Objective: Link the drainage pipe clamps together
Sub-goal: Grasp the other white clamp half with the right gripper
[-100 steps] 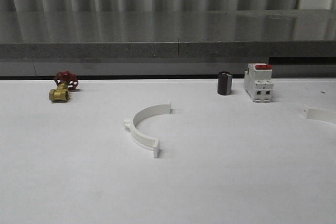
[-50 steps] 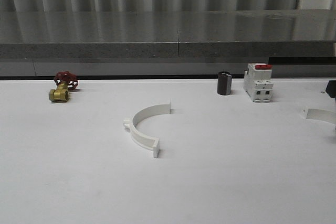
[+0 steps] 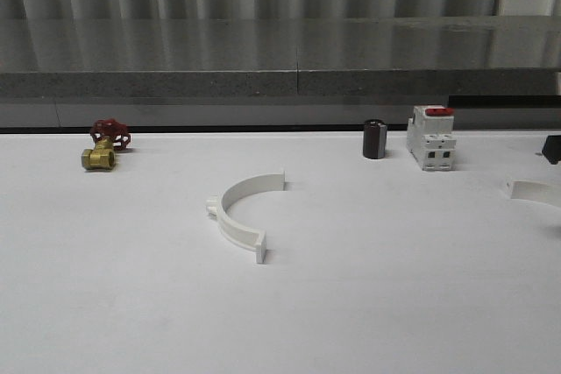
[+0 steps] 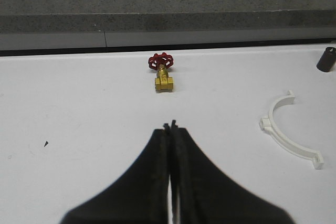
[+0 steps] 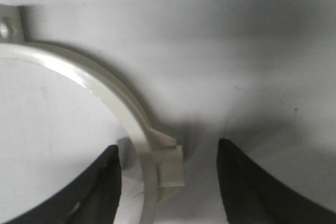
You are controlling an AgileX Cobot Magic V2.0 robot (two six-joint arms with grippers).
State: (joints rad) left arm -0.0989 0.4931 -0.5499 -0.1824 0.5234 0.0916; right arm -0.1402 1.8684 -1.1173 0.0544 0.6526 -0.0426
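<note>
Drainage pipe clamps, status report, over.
Left gripper shut, empty. Right gripper open, astride the far-right white plastic half-ring clamp. Second white plastic half-ring clamp lies mid-table. Nothing between them.

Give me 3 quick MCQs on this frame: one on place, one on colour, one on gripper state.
1. What stands just left of the white breaker in the front view?
A. dark cylinder
B. brass valve
C. clamp half

2. What colour is the valve's handwheel?
A. blue
B. red
C. green

3. How do the right gripper's fingers stand?
A. shut, empty
B. shut on the valve
C. open, either side of a clamp half

Key: 1 A, the dark cylinder stands beside the breaker. 2 B, the brass valve carries a red wheel. 3 C, in the right wrist view the right gripper is spread around the clamp half and its tab.
</note>
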